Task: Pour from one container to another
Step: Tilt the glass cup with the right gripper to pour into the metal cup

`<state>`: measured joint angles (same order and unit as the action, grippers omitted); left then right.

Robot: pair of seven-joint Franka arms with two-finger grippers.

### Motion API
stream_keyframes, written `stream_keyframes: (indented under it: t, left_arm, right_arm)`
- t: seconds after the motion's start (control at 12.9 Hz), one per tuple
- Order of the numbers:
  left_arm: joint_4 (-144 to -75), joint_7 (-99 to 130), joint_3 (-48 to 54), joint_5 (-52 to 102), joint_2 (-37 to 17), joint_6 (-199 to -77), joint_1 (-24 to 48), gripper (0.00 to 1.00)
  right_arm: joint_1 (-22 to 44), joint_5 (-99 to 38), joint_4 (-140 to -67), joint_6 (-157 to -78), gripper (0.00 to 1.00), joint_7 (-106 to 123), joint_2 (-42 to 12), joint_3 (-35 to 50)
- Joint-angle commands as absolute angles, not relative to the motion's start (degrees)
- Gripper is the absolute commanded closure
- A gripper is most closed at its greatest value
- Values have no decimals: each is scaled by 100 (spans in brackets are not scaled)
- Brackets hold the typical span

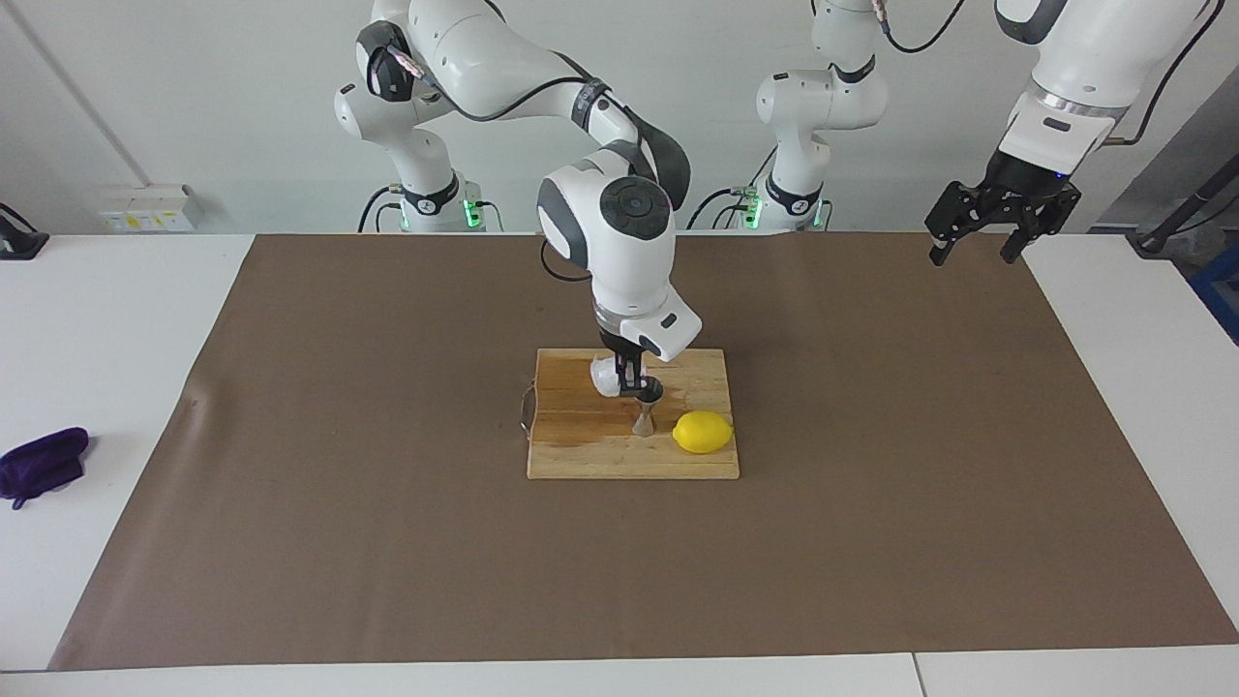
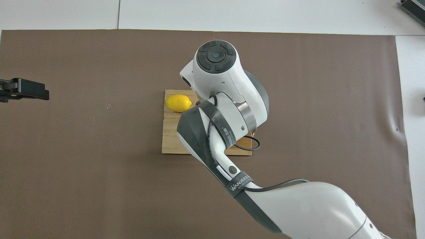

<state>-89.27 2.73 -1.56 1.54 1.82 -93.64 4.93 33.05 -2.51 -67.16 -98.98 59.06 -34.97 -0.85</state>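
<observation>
Facing view: right gripper (image 1: pixel 629 379) is over the wooden cutting board (image 1: pixel 581 440), clamped on the glass cup (image 1: pixel 606 376); cup is tipped on its side w/ its mouth toward the steel jigger (image 1: pixel 645 407), just above the jigger's top cone; whether the rim touches the jigger I can't tell, fingers are in the way. Jigger stands upright on the board, just beside the lemon (image 1: pixel 703 432), which sits toward the left arm's end of the board. Board shows a darker wet-looking patch near the jigger; probably spill, though it could be wood grain. Left gripper (image 1: pixel 1000 221) hangs over the brown mat (image 1: pixel 387 542) at the left arm's end, fingers apart, holding nothing; that arm waits. Purple cloth (image 1: pixel 44 463) lies on the white table (image 1: pixel 97 319) off the mat, at the right arm's end.

Overhead view: right arm covers most of the board (image 2: pixel 171 136); cup, jigger & right gripper are all hidden under it. Lemon (image 2: pixel 178 103) shows at the board's farther edge; left gripper (image 2: pixel 25 90) pokes in over the mat (image 2: pixel 83 166).

Step in hand, as I judge it: the pour itself, mid-tilt. Next move calls for keeping the cup's lip centred over the narrow jigger mouth, then righting the cup w/o knocking the top-heavy jigger.
</observation>
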Motion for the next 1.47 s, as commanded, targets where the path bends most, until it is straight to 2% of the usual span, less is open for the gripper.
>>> stream_keyframes:
  t: [0.0,0.7,1.01,1.39]
  left_arm:
    - [-9044,211,-167,53,325,-9308,492,0]
    - [-9044,211,-167,53,316,-9308,492,0]
    - [-9044,211,-167,61,325,-9308,492,0]
    - [-9044,211,-167,53,316,-9308,492,0]
  right_arm:
    - [3235,-105,-6478,-9668,100,6161,-3577,-62]
    - [3217,-114,-6082,-9422,100,6293,-3630,-18]
    - [3199,-333,-6117,-10035,100,5792,-3639,79]
    - [3006,-659,-6152,-10160,100,5836,-3577,79]
